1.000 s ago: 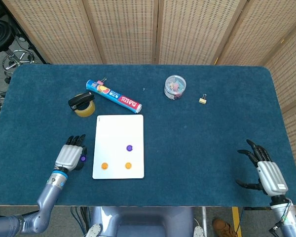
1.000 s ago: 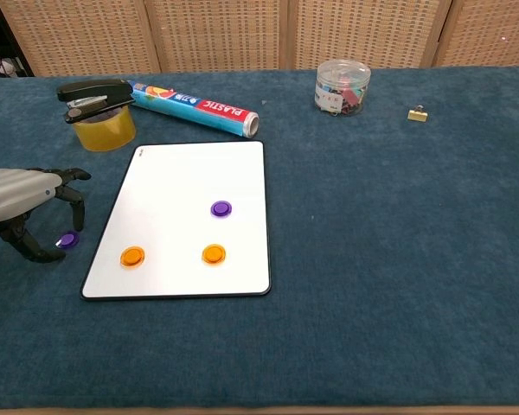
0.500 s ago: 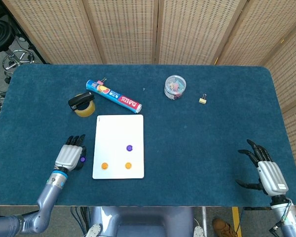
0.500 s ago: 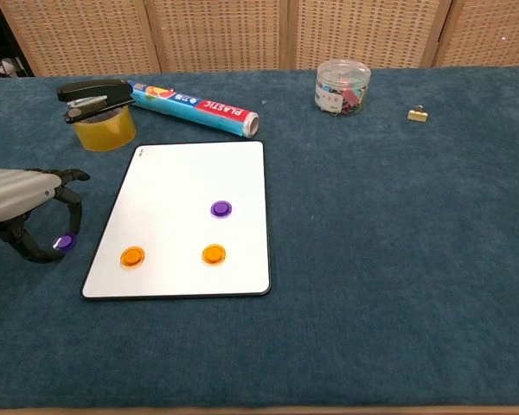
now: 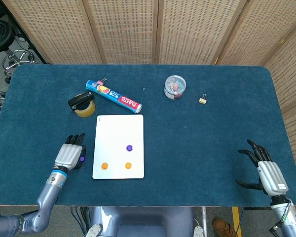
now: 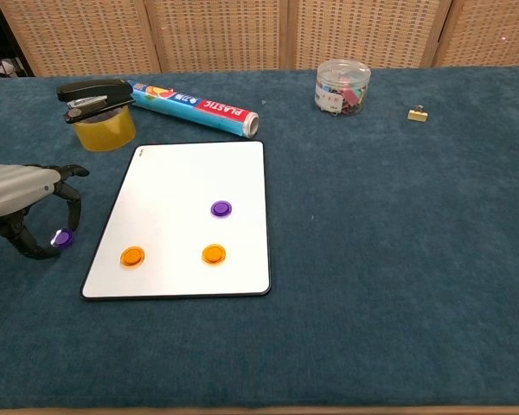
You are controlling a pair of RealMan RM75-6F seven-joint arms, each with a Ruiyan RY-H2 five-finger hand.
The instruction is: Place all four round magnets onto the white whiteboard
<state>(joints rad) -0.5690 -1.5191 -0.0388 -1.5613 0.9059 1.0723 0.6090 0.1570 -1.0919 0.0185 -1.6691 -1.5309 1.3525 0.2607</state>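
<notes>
place: lab/office | cues: wicker screens (image 5: 123, 29); stapler (image 6: 95, 92); blue table (image 6: 398, 259)

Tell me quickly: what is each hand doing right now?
Left hand: pinching the purple magnet.
Right hand: open, holding nothing.

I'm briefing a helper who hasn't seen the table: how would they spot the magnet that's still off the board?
Find the whiteboard near the table's front left. Just off its left edge, the left hand pinches a purple magnet. It is the only magnet off the board; the other purple one and both orange ones lie on it.
</notes>
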